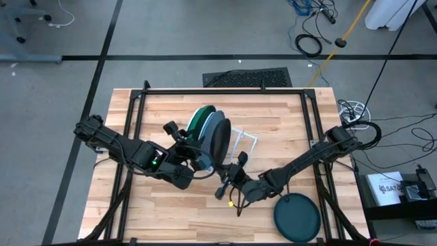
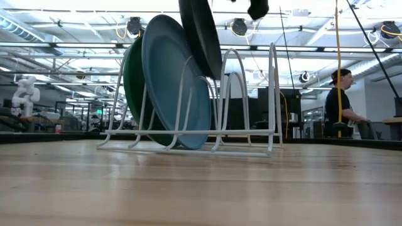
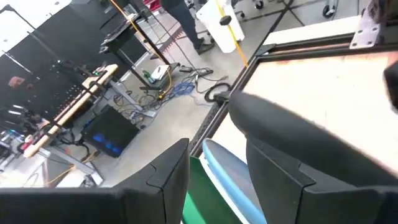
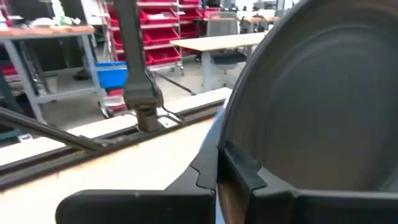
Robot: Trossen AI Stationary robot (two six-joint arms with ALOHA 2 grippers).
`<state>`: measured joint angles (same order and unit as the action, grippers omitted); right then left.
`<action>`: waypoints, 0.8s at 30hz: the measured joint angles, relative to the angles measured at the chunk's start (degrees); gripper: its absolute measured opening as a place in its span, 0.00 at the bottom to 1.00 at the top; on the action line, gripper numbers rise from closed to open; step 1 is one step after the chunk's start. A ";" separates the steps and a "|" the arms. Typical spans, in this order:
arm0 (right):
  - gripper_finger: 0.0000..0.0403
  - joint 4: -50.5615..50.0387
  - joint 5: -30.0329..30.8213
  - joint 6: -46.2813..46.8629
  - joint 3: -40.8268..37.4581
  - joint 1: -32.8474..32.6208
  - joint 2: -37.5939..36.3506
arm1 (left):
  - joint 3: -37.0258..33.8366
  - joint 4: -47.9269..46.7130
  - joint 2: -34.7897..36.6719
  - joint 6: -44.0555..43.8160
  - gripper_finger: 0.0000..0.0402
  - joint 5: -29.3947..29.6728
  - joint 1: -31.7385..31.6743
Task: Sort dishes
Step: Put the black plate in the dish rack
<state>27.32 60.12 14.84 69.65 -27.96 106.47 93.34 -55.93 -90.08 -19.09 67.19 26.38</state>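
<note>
A white wire rack (image 1: 239, 143) stands mid-table. A green plate (image 1: 196, 121) and a blue plate (image 1: 210, 130) stand on edge in its left slots (image 2: 169, 88). My right gripper (image 1: 229, 179) is shut on a black plate (image 1: 220, 140), which hangs on edge among the rack's wires (image 2: 201, 37). My left gripper (image 1: 198, 158) is open at the near side of the standing plates. The blue plate (image 3: 230, 180) and green plate (image 3: 202, 199) show between its fingers. A dark teal plate (image 1: 297, 217) lies flat at the near right. My right gripper (image 4: 230, 171) pinches the black plate's rim (image 4: 252, 158) between its two fingers, at the plate's near edge. The fingers come from the table's near right side. The plate stands on edge, tilted, with its lower rim (image 2: 215, 74) clear of the rack's base.
The rack's right slots (image 2: 251, 94) hold nothing. A dark metal frame (image 1: 225, 91) runs around the table top. Bare wood lies at the near left (image 1: 136, 212). A person (image 2: 342, 103) stands in the room beyond the table.
</note>
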 joint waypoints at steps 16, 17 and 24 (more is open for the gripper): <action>0.06 -0.58 2.73 6.91 0.00 0.90 6.60 | 0.00 1.50 0.00 -0.06 0.42 -1.38 0.80; 0.08 -0.56 2.79 6.63 0.00 0.96 6.57 | 0.00 1.50 0.00 -0.06 0.42 -1.38 0.80; 0.24 -0.58 3.03 5.92 0.00 1.37 6.43 | 0.00 1.43 0.00 -0.02 0.42 -1.40 0.82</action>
<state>26.74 63.16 20.75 69.65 -26.59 112.90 93.34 -54.50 -90.08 -19.11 65.80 27.20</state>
